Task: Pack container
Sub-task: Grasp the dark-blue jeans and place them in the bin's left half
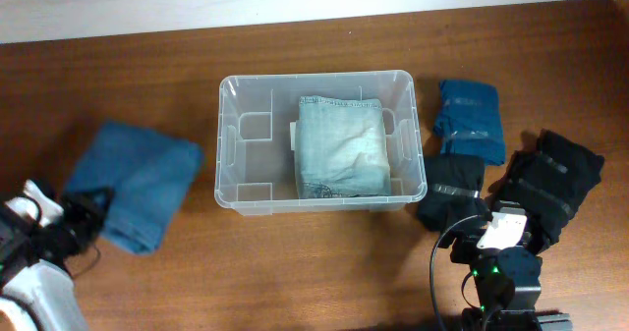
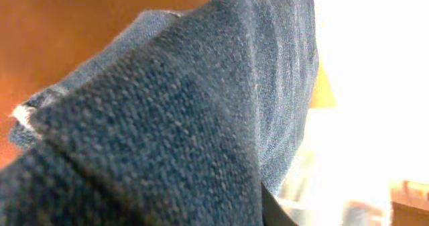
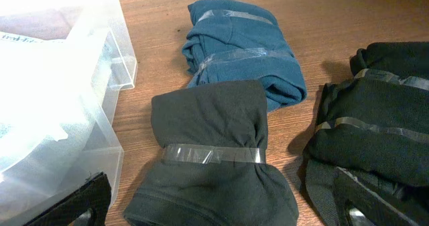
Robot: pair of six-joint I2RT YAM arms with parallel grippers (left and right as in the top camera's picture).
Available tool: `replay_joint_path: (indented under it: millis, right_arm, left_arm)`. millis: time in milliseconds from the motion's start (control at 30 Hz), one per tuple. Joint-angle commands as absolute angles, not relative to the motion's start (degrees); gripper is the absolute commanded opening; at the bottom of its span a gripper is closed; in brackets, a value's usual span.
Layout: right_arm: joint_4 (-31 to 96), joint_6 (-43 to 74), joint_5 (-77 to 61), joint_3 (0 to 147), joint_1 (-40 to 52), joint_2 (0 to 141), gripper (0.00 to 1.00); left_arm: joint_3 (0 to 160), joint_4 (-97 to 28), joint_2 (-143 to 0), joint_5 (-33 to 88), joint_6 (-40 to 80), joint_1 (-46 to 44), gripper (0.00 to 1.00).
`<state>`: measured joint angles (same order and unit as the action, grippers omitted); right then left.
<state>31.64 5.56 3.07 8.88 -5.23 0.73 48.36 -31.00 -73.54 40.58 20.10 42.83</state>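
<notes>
Container (image 1: 228,164) sits mid-bench (image 1: 324,272), open top, long side facing me. One folded pair of pale jeans (image 1: 341,149) is already in it, pushed to the right end. The left half is bare, so that's my read on where the next piece goes.

Left side: my left jaws are at the near corner of the folded blue denim (image 1: 138,184), which lies well to the left of the container. The wrist view is mostly denim weave, right up against the lens. Can't tell if the jaws are clenched on it or just pressed in. A corner pick would let the fold hang open, so it will likely need care.

Right side: my right jaws are spread wide and holding nothing, above the dark grey bundle (image 3: 211,159). It lies just beside the container's right wall. A tape band (image 3: 211,154) keeps it rolled, so it should lift as one lump. Teal bundle (image 3: 244,48) lies behind it, black bundle (image 3: 375,132) to its right, both taped and close together. The snag risk is catching a neighbour.
</notes>
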Motion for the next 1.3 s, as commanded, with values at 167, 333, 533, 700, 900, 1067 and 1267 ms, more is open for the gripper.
replay_joint_path:
  millis: [167,333,533,700,900,1067,1267]
  right_arm:
    - [31.7,5.3,3.0,8.5,-5.7,0.2,0.98]
    - [31.7,5.3,3.0,8.5,-5.7,0.2,0.98]
    - [31.7,5.3,3.0,8.5,-5.7,0.2,0.98]
    - [31.7,5.3,3.0,8.5,-5.7,0.2,0.98]
    - [31.7,5.3,3.0,8.5,-5.7,0.2,0.98]
    - [31.7,5.3,3.0,8.5,-5.7,0.2,0.98]
    - [31.7,5.3,3.0,8.5,-5.7,0.2,0.98]
  left_arm:
    - [56.9,-26.6,-56.5,47.9,38.8,36.6,0.01]
    - [56.8,-24.9,-51.8,43.7,46.5,31.3,0.01]
    - [56.8,-24.9,-51.1,35.2,52.4,18.8,0.01]
    - [56.7,-24.6,-52.7,18.3,58.7,3.7,0.0]
    - [56.7,-22.7,-58.7,2.3,67.2,-14.2,0.01]
    - [56.7,-22.1,-66.5,-11.3,77.5,-24.8,0.01]
    - [56.7,-15.7,-77.5,-16.0,83.6,-30.3,0.01]
